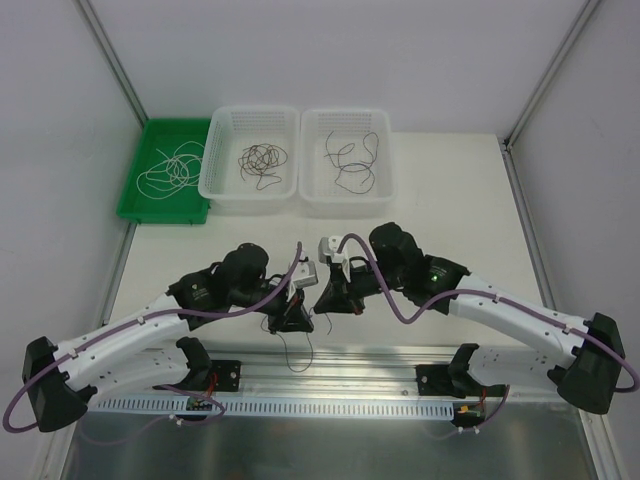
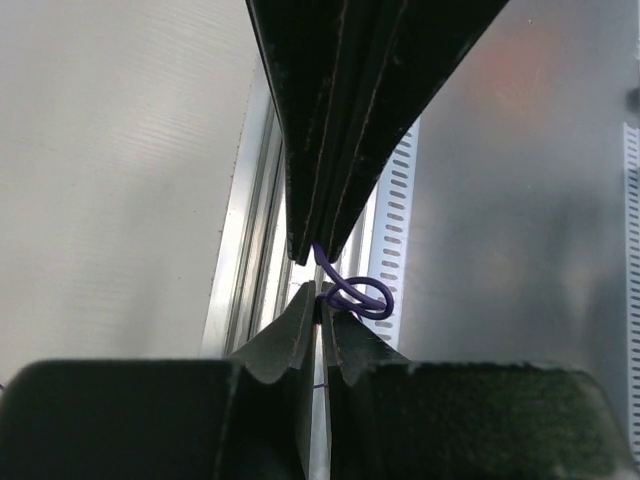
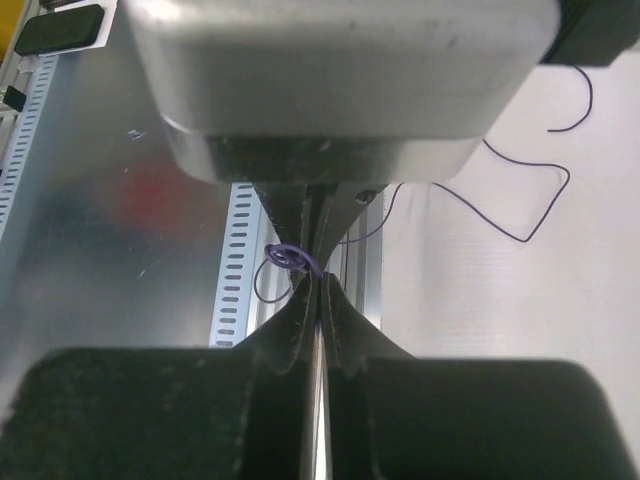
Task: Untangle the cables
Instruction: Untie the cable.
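Observation:
My two grippers meet tip to tip over the near edge of the table, the left gripper (image 1: 301,314) and the right gripper (image 1: 326,299). Both are shut on the same thin dark purple cable (image 1: 302,345). In the left wrist view my left gripper (image 2: 320,300) pinches the wire just below a small looped knot (image 2: 362,296), with the right gripper's fingers (image 2: 345,150) reaching in from above. In the right wrist view my right gripper (image 3: 318,286) clamps the wire beside the knot (image 3: 290,257). The loose end of the cable (image 3: 520,205) trails over the white table.
At the back stand a green tray (image 1: 140,205) with a whitish cable (image 1: 170,170), a white basket (image 1: 215,185) with a dark tangle (image 1: 262,160), and a second white basket (image 1: 385,195) with a dark cable (image 1: 352,160). A slotted metal rail (image 1: 330,407) runs along the near edge.

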You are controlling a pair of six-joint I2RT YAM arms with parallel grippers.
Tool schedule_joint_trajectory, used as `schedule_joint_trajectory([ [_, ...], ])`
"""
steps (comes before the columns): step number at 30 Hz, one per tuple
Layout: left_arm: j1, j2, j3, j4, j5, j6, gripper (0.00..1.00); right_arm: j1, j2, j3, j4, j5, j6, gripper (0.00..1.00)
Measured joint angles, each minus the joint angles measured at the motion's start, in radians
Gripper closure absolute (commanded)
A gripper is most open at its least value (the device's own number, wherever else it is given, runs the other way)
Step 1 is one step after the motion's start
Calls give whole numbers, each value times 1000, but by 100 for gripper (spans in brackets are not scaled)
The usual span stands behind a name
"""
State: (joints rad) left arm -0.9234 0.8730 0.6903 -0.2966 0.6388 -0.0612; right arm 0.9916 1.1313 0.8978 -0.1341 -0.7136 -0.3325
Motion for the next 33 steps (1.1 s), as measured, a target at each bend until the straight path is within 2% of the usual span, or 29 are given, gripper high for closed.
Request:
schedule_joint_trajectory([
  [9,0,-59,-3,33,-68,-13,88,24,24,-19,76,-7,52,99],
  [13,0,-95,-7,6,-92,-31,75,40,35,-20,95,-6,57,99],
  [16,0,-137,-18,19,-115,-46,59,42,35,-33,98,11,60,99],
  [17,0,-154,-21,28,-127,-53,49,42,35,-41,96,23,63,99],
  [22,0,-237,-53,60,-188,-83,32,33,18,-74,74,117,102,99],
  [27,0,-296,-96,68,-253,-91,27,21,-22,-78,21,248,163,99],
  [33,-3,-287,-114,74,-346,-91,28,21,-36,-74,-43,336,249,99],
])
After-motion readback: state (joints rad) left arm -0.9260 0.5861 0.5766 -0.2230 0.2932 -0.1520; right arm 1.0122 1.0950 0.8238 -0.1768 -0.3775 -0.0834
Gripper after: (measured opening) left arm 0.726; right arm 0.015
